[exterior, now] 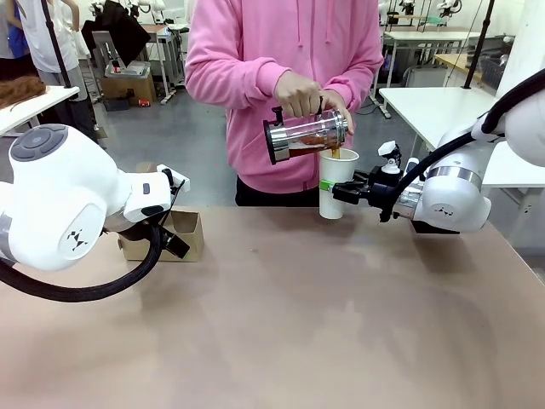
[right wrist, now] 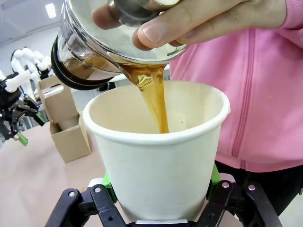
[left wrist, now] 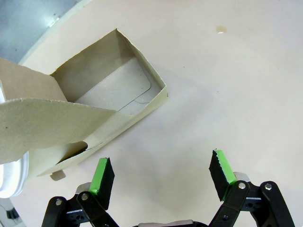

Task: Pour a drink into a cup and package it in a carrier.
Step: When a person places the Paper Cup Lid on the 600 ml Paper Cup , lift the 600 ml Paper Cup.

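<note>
Right gripper (right wrist: pixel 160 198) around the cup (right wrist: pixel 156 156)

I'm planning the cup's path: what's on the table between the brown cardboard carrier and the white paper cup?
Nothing. In the front view, the tan tabletop between the small brown cardboard carrier and the tall white paper cup is bare.

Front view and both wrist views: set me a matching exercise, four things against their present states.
Things:
1. cup
2. carrier
3. press jug
4. left gripper

States:
A. tilted in the person's hand, pouring
B. open, holding nothing
C. resting on the table
D. clamped in the right gripper

Pairs: 1-D; 2-C; 3-A; 4-B
</note>
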Controlling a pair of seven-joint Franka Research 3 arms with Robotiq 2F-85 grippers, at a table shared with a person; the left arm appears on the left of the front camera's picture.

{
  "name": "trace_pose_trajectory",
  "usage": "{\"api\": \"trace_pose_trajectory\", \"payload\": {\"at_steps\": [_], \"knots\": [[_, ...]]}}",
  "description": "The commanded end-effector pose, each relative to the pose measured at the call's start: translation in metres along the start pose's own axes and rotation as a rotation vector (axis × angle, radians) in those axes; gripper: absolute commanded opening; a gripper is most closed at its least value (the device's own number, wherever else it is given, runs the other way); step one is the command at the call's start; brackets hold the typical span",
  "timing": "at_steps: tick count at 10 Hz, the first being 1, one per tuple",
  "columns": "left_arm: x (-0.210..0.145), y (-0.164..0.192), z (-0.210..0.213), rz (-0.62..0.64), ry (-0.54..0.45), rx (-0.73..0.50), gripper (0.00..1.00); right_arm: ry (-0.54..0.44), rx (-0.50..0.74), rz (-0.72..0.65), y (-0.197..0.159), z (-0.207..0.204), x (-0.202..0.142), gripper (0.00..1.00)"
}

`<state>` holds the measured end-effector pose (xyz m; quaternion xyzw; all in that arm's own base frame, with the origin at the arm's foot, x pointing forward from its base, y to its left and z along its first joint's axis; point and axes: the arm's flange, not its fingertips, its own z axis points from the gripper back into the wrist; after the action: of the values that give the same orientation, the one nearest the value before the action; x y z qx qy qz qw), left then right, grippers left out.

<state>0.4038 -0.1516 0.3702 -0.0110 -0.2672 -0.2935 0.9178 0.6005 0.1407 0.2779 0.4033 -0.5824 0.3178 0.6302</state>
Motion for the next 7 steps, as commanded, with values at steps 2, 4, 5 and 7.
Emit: {"api": "trace_pose_trajectory", "payload": {"at_steps": [2, 4, 5, 7], "knots": [[0.0, -0.0001, 0.0004, 0.0, -0.001, -0.002, 1.0, -0.001, 0.001, 0.001, 0.0011, -0.0013, 0.001, 0.8], [0.0, -0.0001, 0.0004, 0.0, -0.001, -0.002, 1.0, -0.001, 0.001, 0.001, 0.0011, -0.0013, 0.001, 0.8], [0.0, -0.0001, 0.0004, 0.0, -0.001, -0.002, 1.0, -0.001, 0.001, 0.001, 0.0011, -0.0013, 0.001, 0.8], [0.0, -0.0001, 0.0004, 0.0, -0.001, -0.002, 1.0, -0.001, 0.001, 0.001, 0.0011, -0.0013, 0.001, 0.8]]}}
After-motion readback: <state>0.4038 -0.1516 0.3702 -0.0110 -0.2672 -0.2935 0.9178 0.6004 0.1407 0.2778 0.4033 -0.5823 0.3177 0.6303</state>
